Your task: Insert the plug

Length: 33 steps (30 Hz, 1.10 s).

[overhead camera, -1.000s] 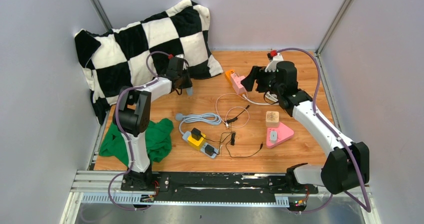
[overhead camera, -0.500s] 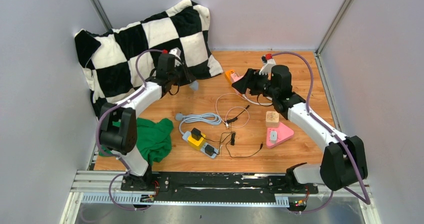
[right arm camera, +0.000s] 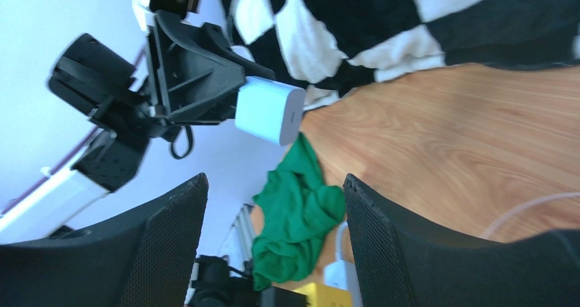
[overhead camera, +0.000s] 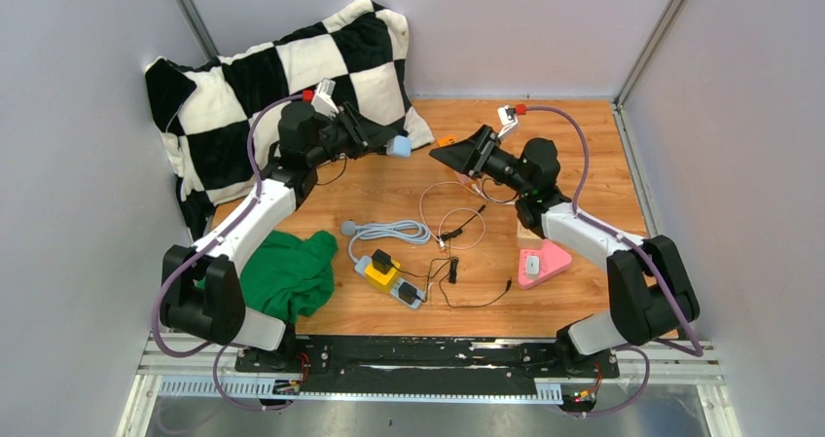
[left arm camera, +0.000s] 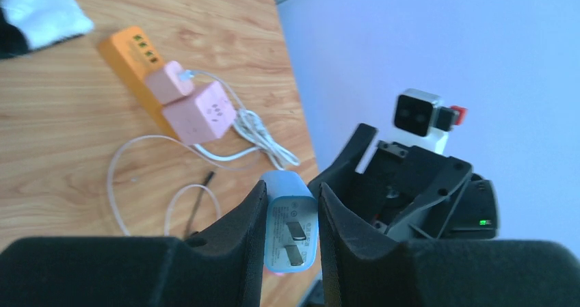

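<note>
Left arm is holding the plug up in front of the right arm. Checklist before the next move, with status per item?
1. Plug held firmly: ok, the left gripper clamps it on both sides.
2. Right gripper open and empty: ok.
3. Plug lined up with the right gripper: ok, it sits ahead of the gap, not yet between the fingers.
4. Prongs undamaged: ok, both look straight; they point back at the left wrist.
5. Free socket on the orange power strip: cannot tell; pink adapters occupy part of it.
</note>
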Tool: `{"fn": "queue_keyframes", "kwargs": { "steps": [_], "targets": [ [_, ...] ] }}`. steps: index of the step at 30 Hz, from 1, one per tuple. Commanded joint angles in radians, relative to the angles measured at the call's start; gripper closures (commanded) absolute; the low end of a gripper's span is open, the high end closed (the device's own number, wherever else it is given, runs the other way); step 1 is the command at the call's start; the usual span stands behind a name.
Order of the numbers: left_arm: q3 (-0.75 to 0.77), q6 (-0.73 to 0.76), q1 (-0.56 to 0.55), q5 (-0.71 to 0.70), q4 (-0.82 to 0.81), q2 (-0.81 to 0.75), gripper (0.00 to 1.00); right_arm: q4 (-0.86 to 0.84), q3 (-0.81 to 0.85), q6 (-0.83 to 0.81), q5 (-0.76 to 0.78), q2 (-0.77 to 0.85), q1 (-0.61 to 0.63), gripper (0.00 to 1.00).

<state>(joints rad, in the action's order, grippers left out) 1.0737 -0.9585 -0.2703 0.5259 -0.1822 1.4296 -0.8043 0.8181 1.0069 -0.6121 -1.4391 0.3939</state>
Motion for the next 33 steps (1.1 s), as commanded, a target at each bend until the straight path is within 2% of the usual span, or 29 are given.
{"fn": "queue_keyframes", "kwargs": {
  "steps": [1, 10, 19, 22, 23, 25, 27, 28, 30, 33],
  "targets": [
    [-0.027, -0.174, 0.003, 0.092, -0.121, -0.057, 0.99, -0.188, 0.036, 0.144, -0.047, -0.022, 0.054, 0.24],
    [-0.074, -0.321, -0.009, 0.123, -0.225, -0.108, 0.99, -0.301, 0.089, 0.283, -0.040, -0.097, 0.113, 0.22],
    [-0.081, -0.382, -0.033, 0.135, -0.274, -0.103, 1.00, -0.364, 0.145, 0.349, -0.042, -0.140, 0.146, 0.29],
    [-0.087, -0.387, -0.036, 0.134, -0.286, -0.104, 1.00, -0.403, 0.147, 0.371, -0.042, -0.151, 0.149, 0.41],
    [-0.089, -0.386, -0.036, 0.132, -0.286, -0.108, 1.00, -0.420, 0.145, 0.382, -0.039, -0.153, 0.149, 0.49],
    [-0.098, -0.381, -0.037, 0.130, -0.286, -0.113, 0.98, -0.453, 0.136, 0.399, -0.031, -0.158, 0.151, 0.76],
    [-0.114, -0.379, -0.037, 0.122, -0.286, -0.123, 0.87, -0.469, 0.128, 0.401, -0.021, -0.158, 0.151, 0.94],
    [-0.125, -0.376, -0.036, 0.112, -0.286, -0.130, 0.78, -0.472, 0.126, 0.399, -0.019, -0.158, 0.150, 0.99],
    [-0.148, -0.360, -0.035, 0.089, -0.286, -0.147, 0.59, -0.477, 0.119, 0.397, -0.012, -0.157, 0.149, 1.00],
    [-0.161, -0.297, -0.034, 0.088, -0.286, -0.158, 0.44, -0.476, 0.111, 0.380, -0.005, -0.150, 0.148, 1.00]
  ]
}}
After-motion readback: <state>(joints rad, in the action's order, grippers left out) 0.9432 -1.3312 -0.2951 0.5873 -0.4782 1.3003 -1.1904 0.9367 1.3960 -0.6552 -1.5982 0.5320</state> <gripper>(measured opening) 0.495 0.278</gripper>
